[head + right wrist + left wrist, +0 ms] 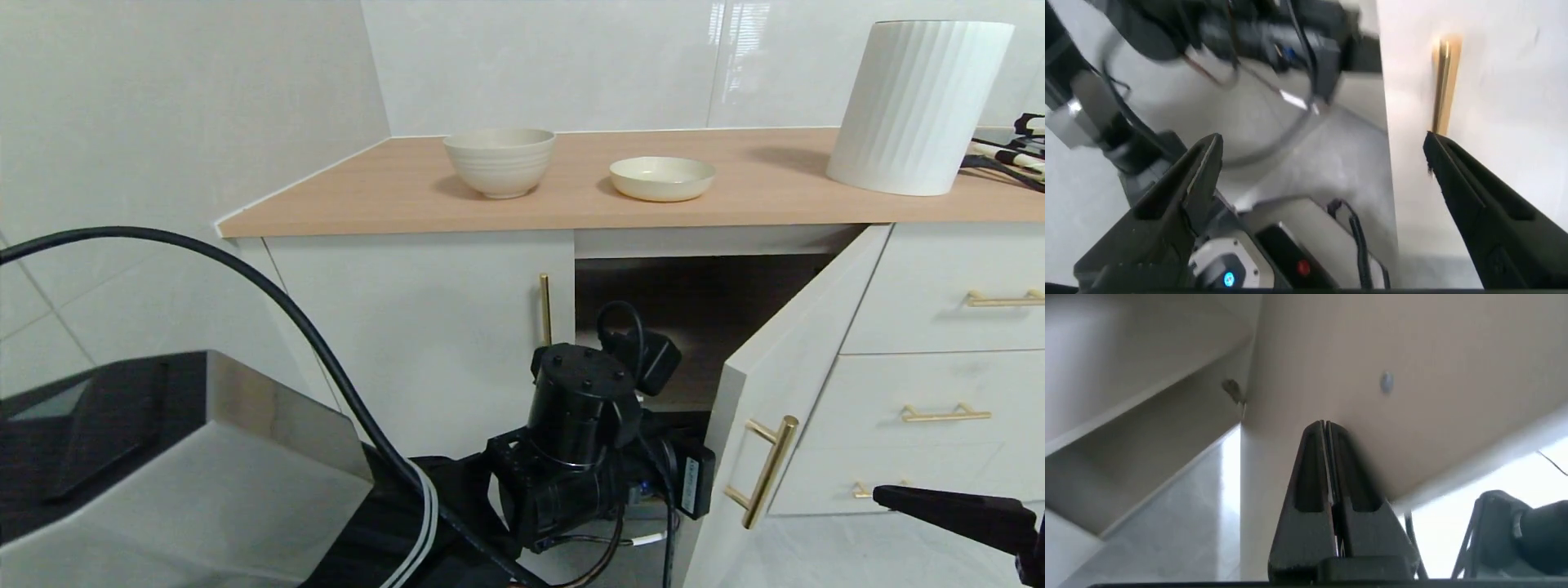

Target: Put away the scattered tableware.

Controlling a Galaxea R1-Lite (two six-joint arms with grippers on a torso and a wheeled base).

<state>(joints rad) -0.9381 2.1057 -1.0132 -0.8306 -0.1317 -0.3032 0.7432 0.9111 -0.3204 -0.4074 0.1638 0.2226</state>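
Bowl: upright on the counter, toward its left end; well above both grippers and apart from them.
Dish: on the counter, right of the bowl and not touching it; above the open cabinet.
Left gripper: jaws pressed together with nothing between them. Tips close to the inner face of the open cabinet door; contact cannot be told. The arm enters the opening low down.
Right gripper: jaws spread wide and empty. It sits low, outside the door, with the handle beyond the jaws, near one finger.
Bowl make: deep, round, cream, matt; faint horizontal ribs around the wall.
Dish make: shallow, round, cream, smooth.
Counter: flat, light brown wood-grain top.
Cabinet: flat white fronts; door swung out to the right; slim brass bar handles.
Canister: tall, white, vertically ribbed cylinder at the counter's right end.
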